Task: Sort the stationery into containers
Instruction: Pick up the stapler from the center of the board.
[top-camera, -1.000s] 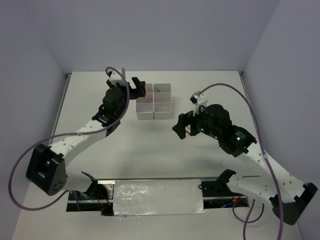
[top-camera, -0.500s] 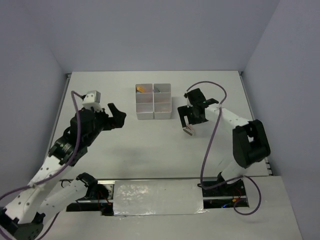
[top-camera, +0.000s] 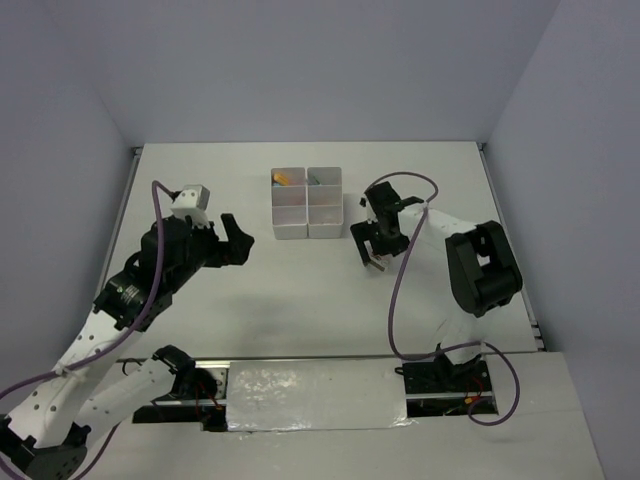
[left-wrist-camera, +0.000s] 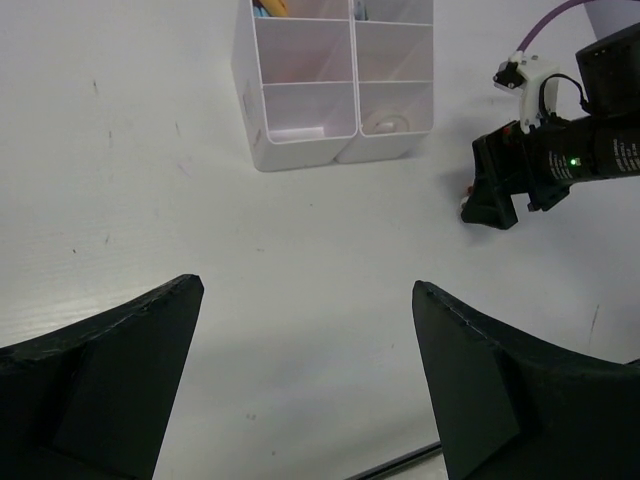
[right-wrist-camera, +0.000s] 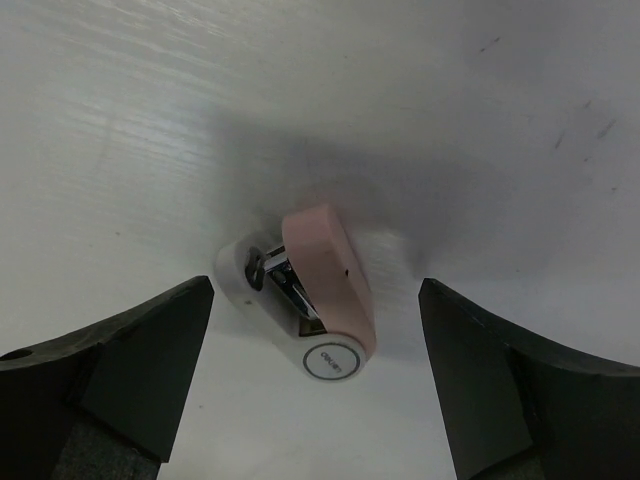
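The right hand (right-wrist-camera: 312, 300) has dropped close over the table (top-camera: 300, 290) and now straddles the pink-and-white stapler (right-wrist-camera: 322, 270). Its fingers are wide, just starting to draw in, and grip nothing yet, so pickup looks imminent. The stapler lies flat between them, its long axis slanting across their closing line and its badged end toward the wrist. The containers (top-camera: 290, 228) stand ahead-left of this hand. The left hand (left-wrist-camera: 307, 288) hangs spread and empty.

Small pink-and-white stapler (right-wrist-camera: 318, 300) lying on its side on the counter, near the white six-compartment containers (left-wrist-camera: 300, 152), to their right. Near compartments holding a pale flat block (left-wrist-camera: 296, 132) and a clear tape ring (left-wrist-camera: 385, 125); far-left compartment holding an orange item (top-camera: 283, 179).
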